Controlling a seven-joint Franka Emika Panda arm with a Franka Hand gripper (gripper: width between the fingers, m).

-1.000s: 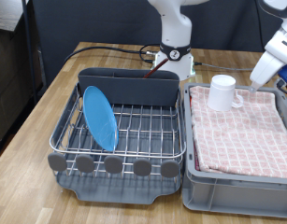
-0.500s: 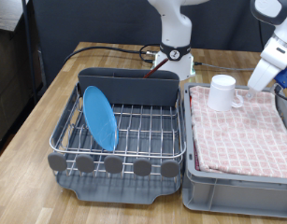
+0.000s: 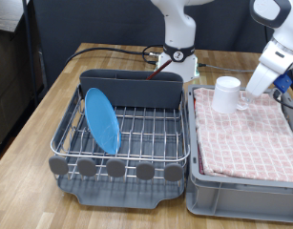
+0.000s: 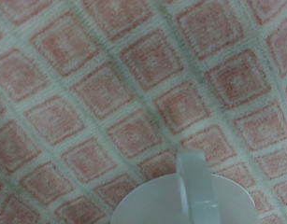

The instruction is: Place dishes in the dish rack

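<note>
White ceramic by the look of it, so the mug [image 3: 227, 94] is going to be stiff, a bit heavy for its size, glazed and slippery, and it'll chip if it gets knocked. It stands upside down on the pink checkered cloth [image 3: 249, 138] lining the grey bin [image 3: 243, 190], at the bin's far end, right of the dish rack [image 3: 122, 143] in the exterior view. I'd say the handle [image 4: 192, 183] is the place to pinch it; the round body is probably too wide and too slick.

Blue plate [image 3: 101, 119] is already standing on edge in the rack's wire grid, leaning a little, in front of the dark caddy [image 3: 132, 89]. Thin and rigid, so the wires hold it fine. No spoon visible anywhere.

The claw [image 3: 253, 89] hangs just beside the mug, on its right in the exterior view, low and close to the handle side. Can't tell whether it's open or closed, since the fingertips are hidden behind the hand there, and nothing shows between them.

Exterior view gives the whole layout on the wooden table [image 3: 46, 110]: rack, bin, arm. Wrist view only shows cloth pattern plus the mug's base and handle up close, which the exterior view barely resolves, but no fingers at all.
</note>
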